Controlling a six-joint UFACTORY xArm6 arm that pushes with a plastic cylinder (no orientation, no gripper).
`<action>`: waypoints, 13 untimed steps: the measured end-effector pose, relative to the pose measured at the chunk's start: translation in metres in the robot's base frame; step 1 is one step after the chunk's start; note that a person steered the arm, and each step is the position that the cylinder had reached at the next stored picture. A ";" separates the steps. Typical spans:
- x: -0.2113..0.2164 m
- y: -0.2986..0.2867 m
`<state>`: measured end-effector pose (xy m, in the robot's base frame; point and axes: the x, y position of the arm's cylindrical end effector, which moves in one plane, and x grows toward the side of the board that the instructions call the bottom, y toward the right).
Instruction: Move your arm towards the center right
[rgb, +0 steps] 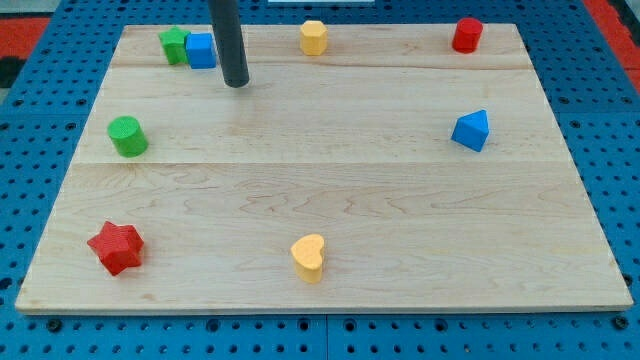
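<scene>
My tip (237, 84) rests on the wooden board (330, 200) near the view's top left, just right of and below the blue cube (201, 50). A green star (174, 44) touches the blue cube on its left. A blue triangular block (471, 131) sits at the view's centre right, far from the tip. A green cylinder (127, 136) lies at the left. A red star (116, 247) is at the bottom left.
A yellow heart (309, 257) sits at the bottom middle. A yellow hexagonal block (314, 37) is at the top middle. A red cylinder (466, 35) is at the top right. The board lies on a blue pegboard (600, 80).
</scene>
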<state>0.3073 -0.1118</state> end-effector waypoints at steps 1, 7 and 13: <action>0.004 -0.001; 0.003 0.138; 0.094 0.330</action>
